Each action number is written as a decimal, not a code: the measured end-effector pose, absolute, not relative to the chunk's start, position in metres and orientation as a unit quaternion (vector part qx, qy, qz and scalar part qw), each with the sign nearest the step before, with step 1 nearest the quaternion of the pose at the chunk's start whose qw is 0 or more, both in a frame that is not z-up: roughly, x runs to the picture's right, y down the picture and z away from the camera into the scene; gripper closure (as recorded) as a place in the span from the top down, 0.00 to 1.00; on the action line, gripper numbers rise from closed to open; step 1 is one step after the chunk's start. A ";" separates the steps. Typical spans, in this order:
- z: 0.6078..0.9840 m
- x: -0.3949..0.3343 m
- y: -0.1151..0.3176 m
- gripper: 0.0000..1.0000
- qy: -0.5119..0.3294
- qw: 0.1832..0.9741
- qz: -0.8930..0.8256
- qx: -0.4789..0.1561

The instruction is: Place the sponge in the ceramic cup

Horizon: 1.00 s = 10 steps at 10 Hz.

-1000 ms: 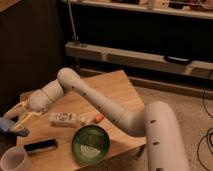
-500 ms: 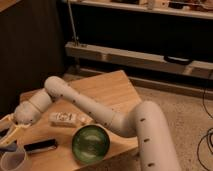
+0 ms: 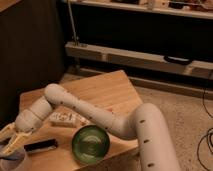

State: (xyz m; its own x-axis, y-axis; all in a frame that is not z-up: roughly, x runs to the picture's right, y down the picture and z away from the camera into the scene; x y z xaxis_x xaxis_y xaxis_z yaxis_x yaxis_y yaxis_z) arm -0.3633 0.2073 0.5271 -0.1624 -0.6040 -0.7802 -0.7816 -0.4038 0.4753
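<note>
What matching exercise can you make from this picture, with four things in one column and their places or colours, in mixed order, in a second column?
Column one:
1. bowl
2. power strip
3. black flat object
4. hand

Column two:
A. at the left edge of the picture, just over the cup
B. white, lying on the table close to the arm
C. green, near the front edge of the table
D. lying between the hand and the bowl

Pairs: 1-C, 2-B, 3-D, 4-A.
</note>
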 end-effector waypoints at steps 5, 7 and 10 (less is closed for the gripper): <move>0.549 -0.365 0.224 0.19 0.555 0.066 0.529 -0.639; 0.552 -0.374 0.229 0.19 0.560 0.068 0.522 -0.640; 0.555 -0.384 0.231 0.19 0.564 0.073 0.519 -0.638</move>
State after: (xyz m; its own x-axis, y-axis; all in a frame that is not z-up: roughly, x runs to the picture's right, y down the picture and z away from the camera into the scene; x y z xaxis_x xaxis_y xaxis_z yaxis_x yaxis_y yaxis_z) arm -0.3838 0.2308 0.5555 -0.1748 -0.6445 -0.7443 -0.7955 -0.3530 0.4925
